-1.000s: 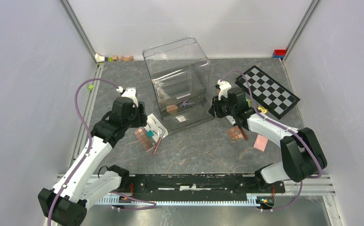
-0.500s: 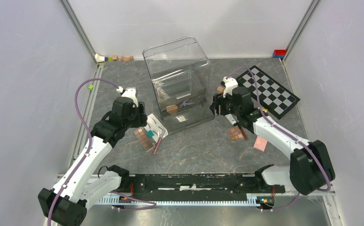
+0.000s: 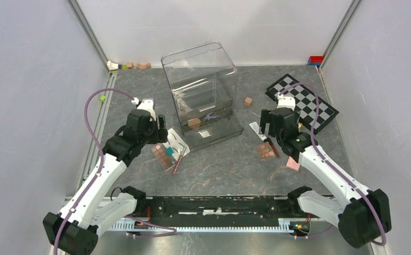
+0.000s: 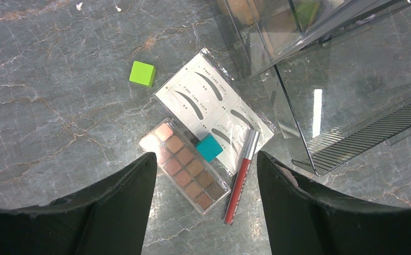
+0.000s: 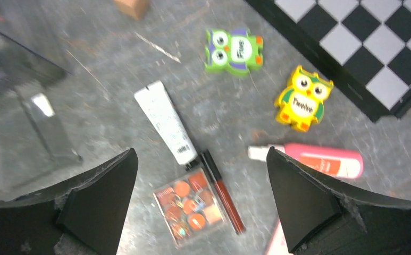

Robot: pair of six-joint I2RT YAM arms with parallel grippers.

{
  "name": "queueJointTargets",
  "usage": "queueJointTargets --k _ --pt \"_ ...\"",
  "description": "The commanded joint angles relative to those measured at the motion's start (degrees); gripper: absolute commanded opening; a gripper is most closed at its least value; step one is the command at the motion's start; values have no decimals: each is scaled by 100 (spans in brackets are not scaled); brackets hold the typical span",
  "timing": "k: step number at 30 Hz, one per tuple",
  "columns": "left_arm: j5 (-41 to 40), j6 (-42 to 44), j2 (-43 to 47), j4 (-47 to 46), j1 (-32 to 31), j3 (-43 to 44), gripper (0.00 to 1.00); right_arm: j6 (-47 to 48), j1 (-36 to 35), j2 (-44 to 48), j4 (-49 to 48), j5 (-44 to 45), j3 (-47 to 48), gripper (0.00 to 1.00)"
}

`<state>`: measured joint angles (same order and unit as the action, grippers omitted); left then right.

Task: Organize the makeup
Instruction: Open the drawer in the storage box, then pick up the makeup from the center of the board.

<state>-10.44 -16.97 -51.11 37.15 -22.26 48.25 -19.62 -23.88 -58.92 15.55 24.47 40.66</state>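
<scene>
My left gripper (image 4: pixel 206 157) hangs open above a long brown eyeshadow palette (image 4: pixel 184 172), touching nothing. A red lip pencil (image 4: pixel 240 183) and a white eyebrow card (image 4: pixel 214 101) lie beside the palette. My right gripper (image 5: pixel 200 154) stands wide open and empty over a square palette (image 5: pixel 191 204). Around that palette lie a dark lip gloss (image 5: pixel 223 194), a white tube (image 5: pixel 165 122) and a pink tube (image 5: pixel 320 158). A pink compact (image 3: pixel 293 163) lies to its near right. In the clear organiser (image 3: pixel 203 95) sit a peach sponge (image 3: pixel 194 122) and lilac scissors (image 3: pixel 211 116).
A teal cube (image 4: pixel 209 147) rests on the card and palette, with a green cube (image 4: pixel 142 73) to the left. Two owl pieces (image 5: pixel 234 50) (image 5: pixel 303 101) and a checkerboard (image 5: pixel 362 48) lie at the right. A brown cube (image 3: pixel 248 101) sits beside the organiser.
My right arm has drawn back from the organiser's side, to the right and nearer, and its jaws have opened wide. A brown cube now lies in full view. The left arm stayed put.
</scene>
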Motion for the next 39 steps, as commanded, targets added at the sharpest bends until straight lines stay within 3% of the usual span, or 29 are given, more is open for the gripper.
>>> queueJointTargets --k 1,6,11,20,31,39 --pt "-72 231 8 -186 18 71 76 261 24 -397 838 42 266 98" --pt "-77 229 12 -181 13 62 76 1131 112 -1018 625 -928 292 98" --pt "-60 229 4 -185 20 63 77 1633 275 -1784 536 -1146 677 92" --pt "-45 229 -13 -185 15 62 77 1872 709 -2516 282 -1877 917 90" --pt "-48 229 1 -181 17 62 77 1271 856 -2088 446 -2175 637 88" --pt "-3 229 -19 -181 20 70 77 1020 859 -1570 546 -3088 -53 90"
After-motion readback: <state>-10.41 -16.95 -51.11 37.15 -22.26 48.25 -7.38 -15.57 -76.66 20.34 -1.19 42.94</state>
